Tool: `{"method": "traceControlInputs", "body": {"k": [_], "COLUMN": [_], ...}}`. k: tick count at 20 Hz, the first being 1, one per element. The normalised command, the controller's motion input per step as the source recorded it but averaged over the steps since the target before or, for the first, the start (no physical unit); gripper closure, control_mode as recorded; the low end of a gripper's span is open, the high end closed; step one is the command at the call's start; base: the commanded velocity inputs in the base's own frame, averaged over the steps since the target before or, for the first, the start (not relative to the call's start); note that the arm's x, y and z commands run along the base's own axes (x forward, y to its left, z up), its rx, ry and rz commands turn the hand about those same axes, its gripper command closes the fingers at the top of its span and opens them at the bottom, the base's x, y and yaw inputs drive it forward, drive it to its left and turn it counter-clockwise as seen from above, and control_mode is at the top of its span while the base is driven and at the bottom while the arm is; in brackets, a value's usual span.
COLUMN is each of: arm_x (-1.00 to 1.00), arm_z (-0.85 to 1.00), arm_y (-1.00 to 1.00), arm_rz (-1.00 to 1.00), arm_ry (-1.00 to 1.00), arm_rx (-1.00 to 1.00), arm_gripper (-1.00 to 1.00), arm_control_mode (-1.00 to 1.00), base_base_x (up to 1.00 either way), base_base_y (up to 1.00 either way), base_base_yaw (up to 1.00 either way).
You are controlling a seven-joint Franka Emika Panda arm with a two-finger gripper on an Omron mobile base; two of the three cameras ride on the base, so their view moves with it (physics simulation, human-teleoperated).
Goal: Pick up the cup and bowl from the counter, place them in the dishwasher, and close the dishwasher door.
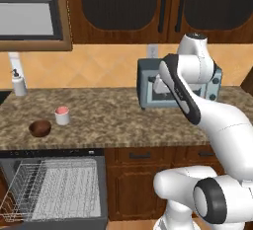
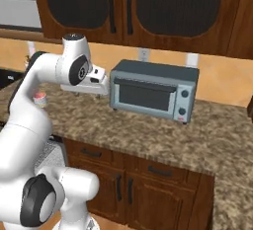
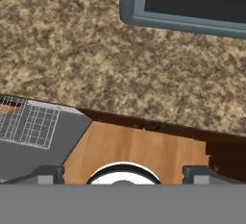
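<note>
The small white cup [image 1: 62, 116] with a pinkish-red top stands on the speckled counter [image 1: 113, 118] at the left; the arm partly hides the cup [image 2: 39, 98] in the right base view. Just left of it and nearer the front edge sits the dark reddish-brown bowl [image 1: 40, 128]. Below them the dishwasher [image 1: 49, 153] is open, its door [image 1: 96, 194] dropped down and the white wire rack [image 1: 44, 187] pulled out. My gripper [image 3: 124, 176] is open and empty, high above the counter's front edge, well right of the cup and bowl. The hand view looks down on the door [image 3: 33, 143].
A grey toaster oven [image 1: 147, 90] [image 2: 153, 91] stands at the back of the counter, right behind my hand. A white soap bottle [image 1: 19, 83] is at the far left by the wall. Dark wooden cabinets [image 2: 148, 174] run under the counter. Wooden floor [image 3: 139, 146] lies below.
</note>
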Motion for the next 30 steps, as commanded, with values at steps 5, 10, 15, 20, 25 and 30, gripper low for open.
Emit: {"method": "traceControlInputs", "body": {"k": [5, 10, 15, 20, 25, 30], "arm_x": [0.00, 0.00, 0.00, 0.00, 0.00, 0.00], "arm_z": [0.00, 0.00, 0.00, 0.00, 0.00, 0.00], "arm_y": [0.00, 0.00, 0.00, 0.00, 0.00, 0.00], "arm_rz": [0.00, 0.00, 0.00, 0.00, 0.00, 0.00], "arm_ry": [0.00, 0.00, 0.00, 0.00, 0.00, 0.00], "arm_rx": [0.00, 0.00, 0.00, 0.00, 0.00, 0.00], "arm_gripper": [-1.00, -1.00, -1.00, -1.00, -1.00, -1.00], "arm_control_mode": [1.00, 1.00, 1.00, 1.00, 1.00, 1.00], "base_base_x": [0.00, 0.00, 0.00, 0.06, 0.11, 0.17], "base_base_y": [0.00, 0.00, -0.01, -0.07, -0.16, -0.34], "base_base_yaw": [0.71, 0.69, 0.60, 0.49, 0.40, 0.26]}}
